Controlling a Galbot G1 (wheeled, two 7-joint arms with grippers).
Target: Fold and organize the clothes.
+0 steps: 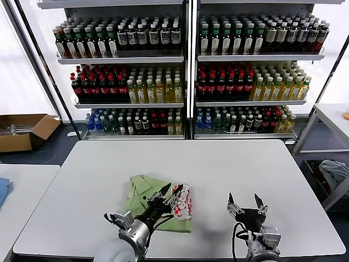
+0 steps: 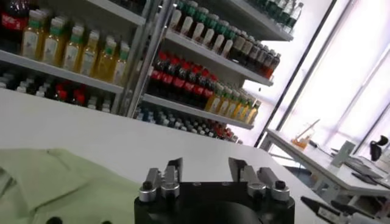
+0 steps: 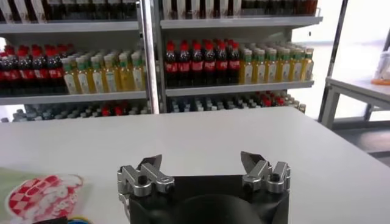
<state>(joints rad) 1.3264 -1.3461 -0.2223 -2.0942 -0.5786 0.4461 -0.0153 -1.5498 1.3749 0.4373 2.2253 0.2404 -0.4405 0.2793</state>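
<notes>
The clothes are one light green polo shirt (image 1: 143,191), lying folded near the front of the white table (image 1: 218,164). Its red-and-white chest graphic (image 1: 184,204) faces up. My left gripper (image 1: 172,192) hovers over the shirt beside the graphic. In the left wrist view this gripper (image 2: 205,164) is open with nothing between its fingers, and the green fabric (image 2: 55,182) lies beside and below it. My right gripper (image 1: 244,199) stands open over bare table to the right of the shirt. The right wrist view shows it (image 3: 201,158) empty, with the graphic (image 3: 39,195) off to one side.
Shelves of bottles (image 1: 185,71) stand behind the table. A cardboard box (image 1: 22,131) sits on the floor at far left. A second table (image 1: 22,202) on the left carries a blue cloth (image 1: 2,191). A grey-white cloth bundle (image 1: 334,172) lies under the right-hand table (image 1: 332,117).
</notes>
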